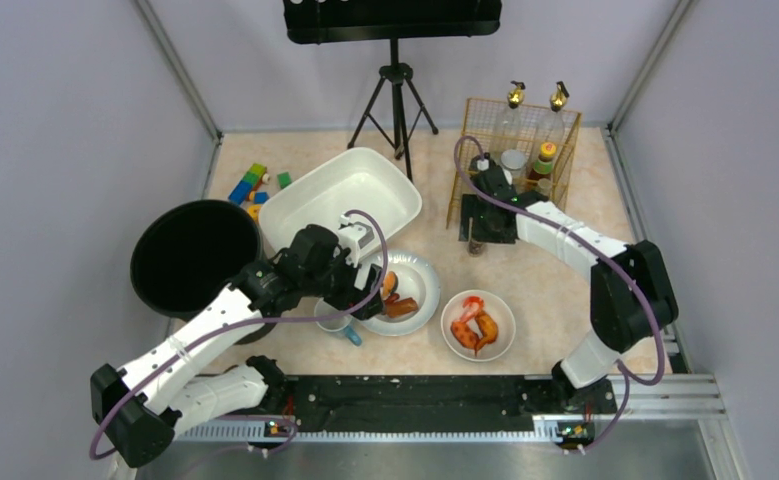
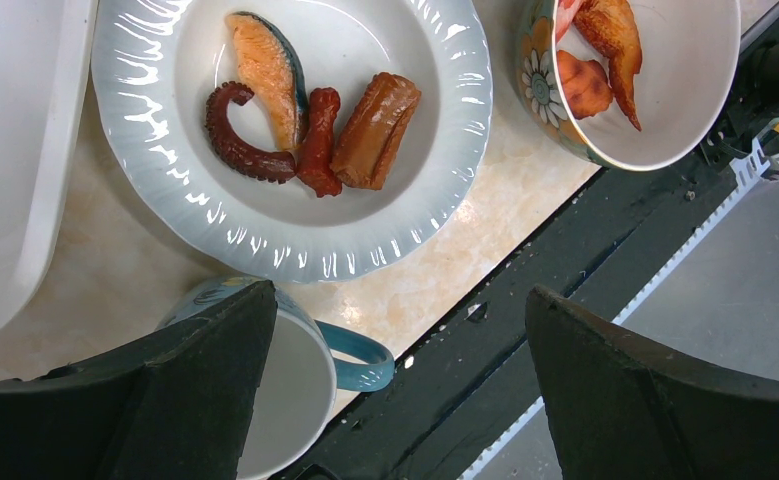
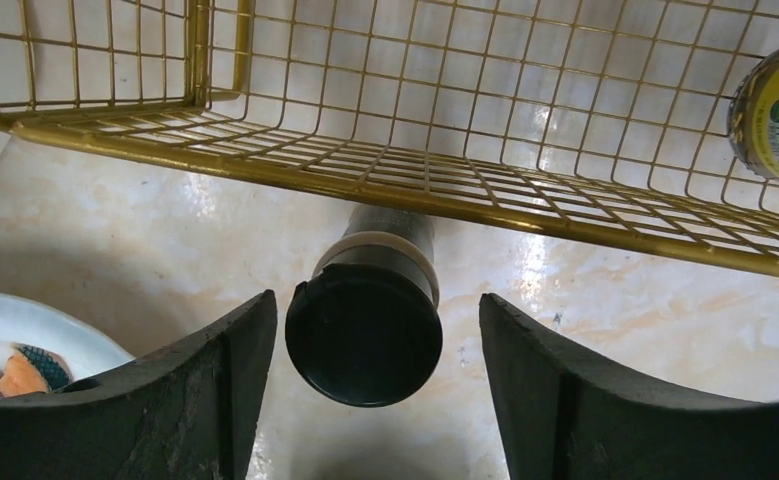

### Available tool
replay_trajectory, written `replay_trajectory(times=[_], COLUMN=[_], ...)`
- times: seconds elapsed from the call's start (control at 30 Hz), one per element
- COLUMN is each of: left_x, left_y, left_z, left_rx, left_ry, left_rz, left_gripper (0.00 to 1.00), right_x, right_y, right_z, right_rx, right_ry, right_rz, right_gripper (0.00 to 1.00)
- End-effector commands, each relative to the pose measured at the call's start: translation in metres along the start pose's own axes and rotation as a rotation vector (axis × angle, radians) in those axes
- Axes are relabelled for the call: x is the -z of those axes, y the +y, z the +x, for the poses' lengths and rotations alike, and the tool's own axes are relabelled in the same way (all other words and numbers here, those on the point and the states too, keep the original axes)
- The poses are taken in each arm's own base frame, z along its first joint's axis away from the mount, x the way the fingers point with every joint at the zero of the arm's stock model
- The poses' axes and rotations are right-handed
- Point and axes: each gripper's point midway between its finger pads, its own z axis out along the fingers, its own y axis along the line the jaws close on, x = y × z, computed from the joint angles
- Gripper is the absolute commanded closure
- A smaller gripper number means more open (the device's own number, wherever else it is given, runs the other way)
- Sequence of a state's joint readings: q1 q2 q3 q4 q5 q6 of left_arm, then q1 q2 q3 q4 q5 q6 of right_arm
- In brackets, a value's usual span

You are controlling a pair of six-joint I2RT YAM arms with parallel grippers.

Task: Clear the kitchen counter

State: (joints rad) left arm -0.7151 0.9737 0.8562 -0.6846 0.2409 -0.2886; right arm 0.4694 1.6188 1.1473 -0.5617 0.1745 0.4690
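Observation:
The kitchen counter [image 1: 555, 300] is a pale marbled top. My left gripper [image 1: 353, 298] is open above a white mug with a blue handle [image 2: 295, 390] at the near edge; its left finger [image 2: 215, 380] overlaps the mug's rim. Beside the mug is a white plate [image 2: 435, 160] with salmon, octopus and sausage pieces. A flowered bowl [image 2: 685, 110] holds fried pieces. My right gripper [image 3: 375, 305] is open, its jaws on either side of a black-capped bottle [image 3: 365, 335] standing in front of the gold wire basket [image 3: 445, 190], without touching it.
A white tub [image 1: 340, 195] and a black round bin [image 1: 195, 255] stand at the left. Toy blocks [image 1: 255, 183] lie at the back left. The wire basket [image 1: 510, 150] holds several bottles. A tripod [image 1: 397, 100] stands at the back. A black rail [image 1: 415, 400] runs along the near edge.

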Motion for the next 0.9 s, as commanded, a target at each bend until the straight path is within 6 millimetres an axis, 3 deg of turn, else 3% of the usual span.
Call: replay_trajectory(times=[0.0,0.1,0.27,0.5,0.6,0.87], left_x=[0.001,0.002,0.002,0.002,0.001,0.001], left_y=[0.0,0.0,-0.001,-0.001,-0.001,-0.001], left_z=[-0.005,-0.005,-0.005,-0.005,-0.005,-0.005], left_rx=[-0.012,-0.012,-0.013,-0.012,-0.012,-0.013], left_ry=[-0.025,-0.027,-0.028,-0.027,-0.025,-0.024], left_rz=[0.0,-0.001,0.001,0.001,0.002,0.005], left_gripper=[0.01,0.01,0.01,0.01,0.01,0.01], right_x=[0.005,0.004,0.002,0.01,0.025,0.094], right_y=[0.012,0.013,0.012,0.012,0.011,0.015], right_z=[-0.03,-0.031,-0.032,-0.033,-0.038,-0.071], right_rx=[-0.005,0.008,0.034,0.07,0.084,0.099], right_ry=[-0.091,-0.091,-0.082,-0.081,-0.102,-0.204], right_rz=[0.0,0.009,0.032,0.065,0.079,0.021], right_gripper=[0.29,0.34,0.51,1.0,1.0,1.0])
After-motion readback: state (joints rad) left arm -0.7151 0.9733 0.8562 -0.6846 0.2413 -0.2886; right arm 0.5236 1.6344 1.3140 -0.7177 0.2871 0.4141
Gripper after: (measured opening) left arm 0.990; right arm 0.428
